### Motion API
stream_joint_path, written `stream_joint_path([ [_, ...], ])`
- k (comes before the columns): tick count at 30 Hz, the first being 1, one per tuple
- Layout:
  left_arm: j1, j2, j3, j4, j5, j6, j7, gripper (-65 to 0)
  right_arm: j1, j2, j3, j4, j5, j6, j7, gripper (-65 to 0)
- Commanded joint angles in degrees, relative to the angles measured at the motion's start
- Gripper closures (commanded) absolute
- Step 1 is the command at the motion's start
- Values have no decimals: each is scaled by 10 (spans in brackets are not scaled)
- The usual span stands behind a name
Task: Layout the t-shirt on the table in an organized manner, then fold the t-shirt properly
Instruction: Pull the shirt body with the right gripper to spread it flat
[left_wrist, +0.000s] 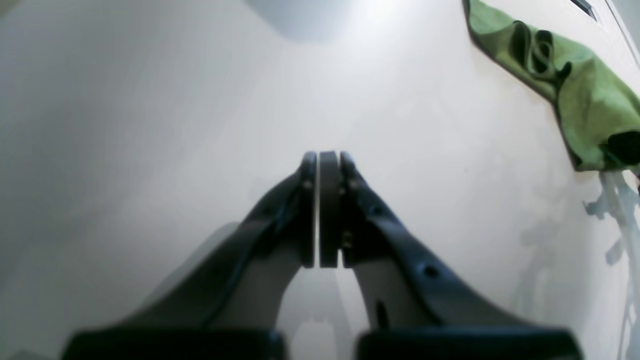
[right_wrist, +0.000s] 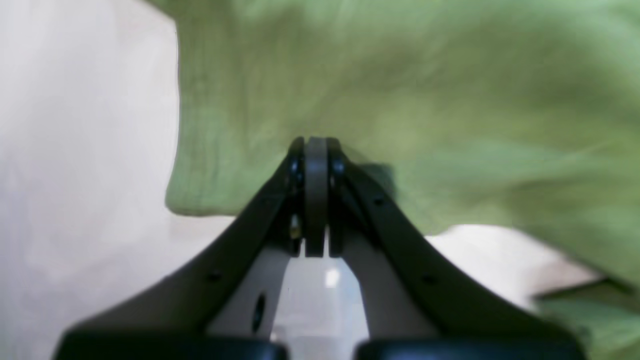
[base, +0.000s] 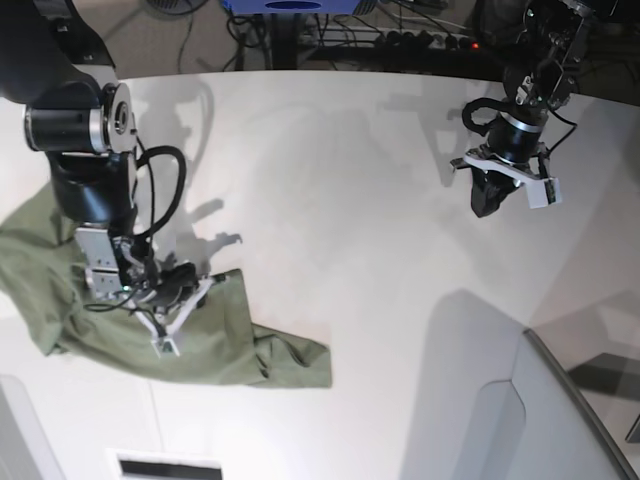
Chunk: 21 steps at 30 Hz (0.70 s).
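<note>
Still laying out, not folding yet. T-shirt (base: 150, 330) bunched in a heap near one side of the table (base: 330, 200). Right gripper (right_wrist: 316, 145) pressed together, pinching the cloth edge. Left gripper (left_wrist: 328, 160) pressed together, holding nothing, well apart from the shirt. Next, probably: lift, pull and spread flat.

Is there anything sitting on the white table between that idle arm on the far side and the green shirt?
Nothing visible: only bare table lies between the left end effector and the crumpled t-shirt, where the right end effector is already down.
</note>
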Motion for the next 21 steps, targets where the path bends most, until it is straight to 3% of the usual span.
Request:
stream_joint_path([
  [1, -2, -8, -4, 9, 2, -4, -13, 0, 17, -9, 0, -1, 4, 5, 1, -9],
  [7, -2, -8, -5, 9, -1, -4, -13, -10, -14, -63, -7, -6, 3, 6, -1, -8],
  [10, -2, -8, -5, 9, -2, -3, -13, -118, -31, -86, -43, -6, 3, 6, -18, -8],
  [12, -2, -8, -5, 9, -2, -3, -10, -229, -44, -97, -71, -5, 5, 6, -22, -8],
  [17, -7, -7, -5, 34, -2, -3, 71, -479, -81, -107, -138, 48, 6, 5, -29, -8],
  [21, -3, -2, -5, 55, -1, -3, 77, -494, -90, -107, -202, 88, 49, 5, -57, -8],
])
